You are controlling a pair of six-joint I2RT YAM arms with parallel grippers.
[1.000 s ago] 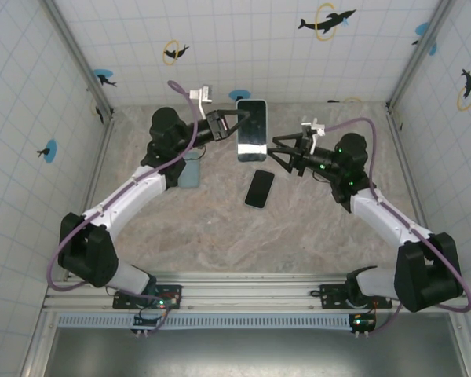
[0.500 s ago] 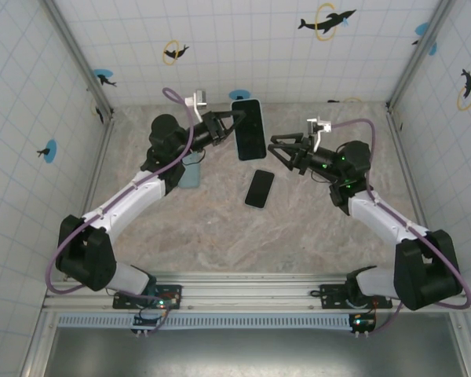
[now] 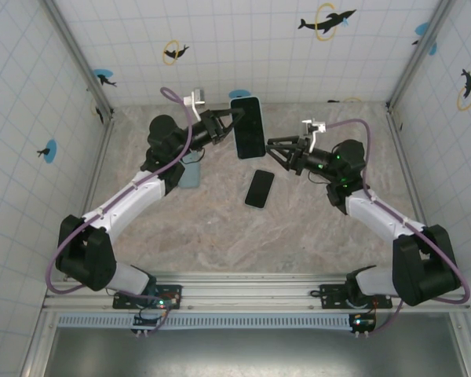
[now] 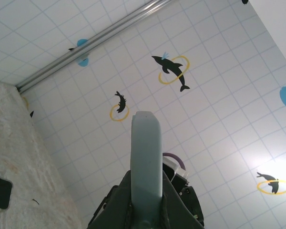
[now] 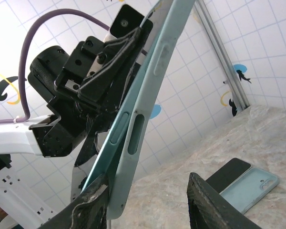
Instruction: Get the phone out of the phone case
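A phone (image 3: 249, 126) sits in a pale blue phone case (image 5: 139, 107) and is held up above the table, screen toward the top camera. My left gripper (image 3: 235, 126) is shut on the case's left long edge; in the left wrist view the case (image 4: 146, 157) stands edge-on between the fingers (image 4: 174, 195). My right gripper (image 3: 272, 148) is open at the case's lower right corner. In the right wrist view its left finger (image 5: 83, 210) touches that corner and the other finger (image 5: 214, 205) stands well apart.
A second black phone (image 3: 259, 188) lies flat mid-table, below the raised one. A loose pale blue case (image 3: 191, 173) lies under the left arm. Both show in the right wrist view as the black phone (image 5: 229, 174) and the case (image 5: 251, 191). Tiled walls enclose the table.
The left gripper has tilted and lifted the cased phone slightly toward the back wall. The right gripper is still close to the case's corner, and its jaws are still open.
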